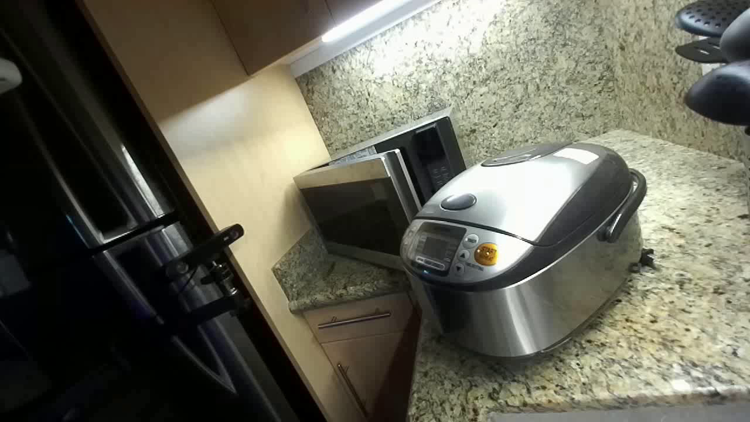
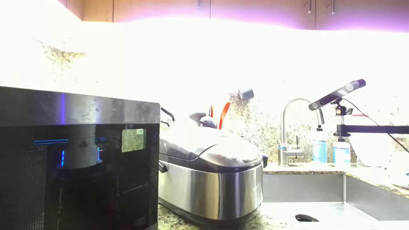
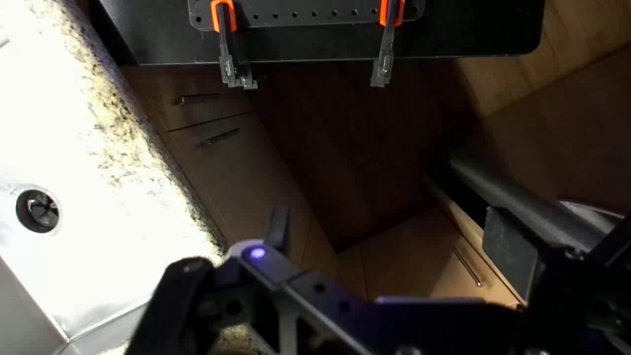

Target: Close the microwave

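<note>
In an exterior view the microwave [image 1: 378,199] is standing on the table [image 1: 348,282] behind the rice cooker [image 1: 521,252], its door [image 1: 351,214] hanging ajar; in an exterior view its dark panel [image 2: 105,188] is looming just beside that cooker; and in the wrist view the blurred fingers [image 3: 278,231] are standing wide apart, gripping nothing!

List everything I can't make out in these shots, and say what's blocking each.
- Inside of the microwave: in an exterior view, hidden by its partly open door.
- Lower right of the microwave: in an exterior view, covered by the rice cooker.
- Wording on the bottles: in an exterior view, too small and washed out by glare.
- Rear of the gripper: in the wrist view, cut off by the bottom edge; nearby parts are blurred.
</note>
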{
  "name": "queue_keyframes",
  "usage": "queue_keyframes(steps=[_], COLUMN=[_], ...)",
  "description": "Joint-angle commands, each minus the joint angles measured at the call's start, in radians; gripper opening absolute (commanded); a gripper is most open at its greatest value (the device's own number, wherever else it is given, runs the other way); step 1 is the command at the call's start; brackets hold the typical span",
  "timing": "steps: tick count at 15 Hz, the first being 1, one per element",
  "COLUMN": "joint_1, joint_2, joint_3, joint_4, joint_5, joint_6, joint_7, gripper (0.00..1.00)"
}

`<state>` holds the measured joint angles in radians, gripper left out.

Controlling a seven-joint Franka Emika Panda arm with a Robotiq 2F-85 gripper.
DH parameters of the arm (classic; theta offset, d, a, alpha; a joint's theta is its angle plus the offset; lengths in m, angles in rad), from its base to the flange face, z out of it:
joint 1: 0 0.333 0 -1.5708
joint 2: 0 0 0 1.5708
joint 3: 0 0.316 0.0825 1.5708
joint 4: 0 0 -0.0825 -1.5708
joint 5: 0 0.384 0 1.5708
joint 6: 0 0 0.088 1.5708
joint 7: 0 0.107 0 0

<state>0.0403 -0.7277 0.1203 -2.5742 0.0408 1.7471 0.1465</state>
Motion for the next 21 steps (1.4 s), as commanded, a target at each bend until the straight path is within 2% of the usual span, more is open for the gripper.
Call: queue_keyframes(steps=[1,6,10,11,12,18,19,21], joint_1=[0.004,0.027,0.030,0.026,0.022,-0.018,-0.006,-0.012], joint_2=[0.001,-0.016,0.037,0.060,0.098,0.311,0.216,0.282], joint_3=[-0.004,-0.009,-0.011,-0.012,-0.019,-0.038,-0.032,-0.040], joint_4=[0.002,0.024,0.083,0.102,0.131,0.264,0.184,0.218], joint_5=[-0.002,0.014,0.015,0.014,0.020,0.015,0.000,-0.001], joint_6=[-0.002,0.129,0.169,0.167,0.156,0.104,0.151,0.149], joint_7=[0.002,-0.024,-0.017,-0.014,-0.012,0.040,0.018,0.018], gripper=[1.00,1.00,1.00,0.83,0.74,0.27,0.45,0.30])
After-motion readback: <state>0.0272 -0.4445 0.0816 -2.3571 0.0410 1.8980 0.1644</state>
